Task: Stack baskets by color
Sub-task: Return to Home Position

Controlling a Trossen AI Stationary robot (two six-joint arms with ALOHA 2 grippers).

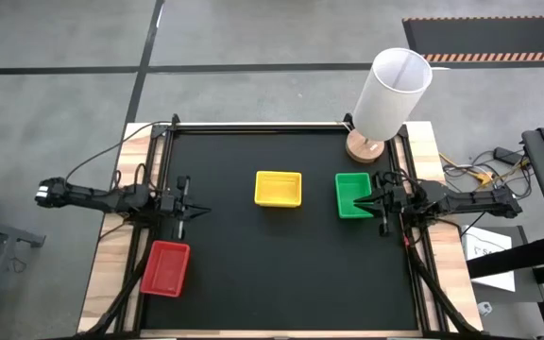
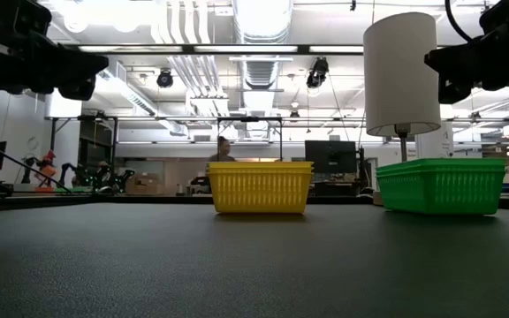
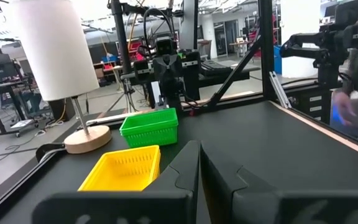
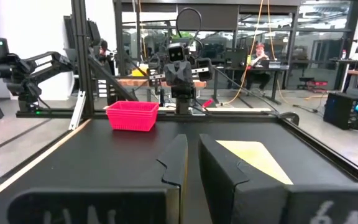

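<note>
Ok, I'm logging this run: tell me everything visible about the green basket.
The green basket is shallow, rectangular plastic mesh, upright, open side up. It sits on the black table, apart from the yellow basket, near the white cylinder's wooden base. The right gripper hangs above its edge, not touching.

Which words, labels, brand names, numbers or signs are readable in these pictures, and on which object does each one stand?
No text can be read in any view.
Red baskets, yellow baskets, green baskets, white cylinder: no print visible.
White sheet on the floor beside the table, high view: any print is too small to read.
</note>
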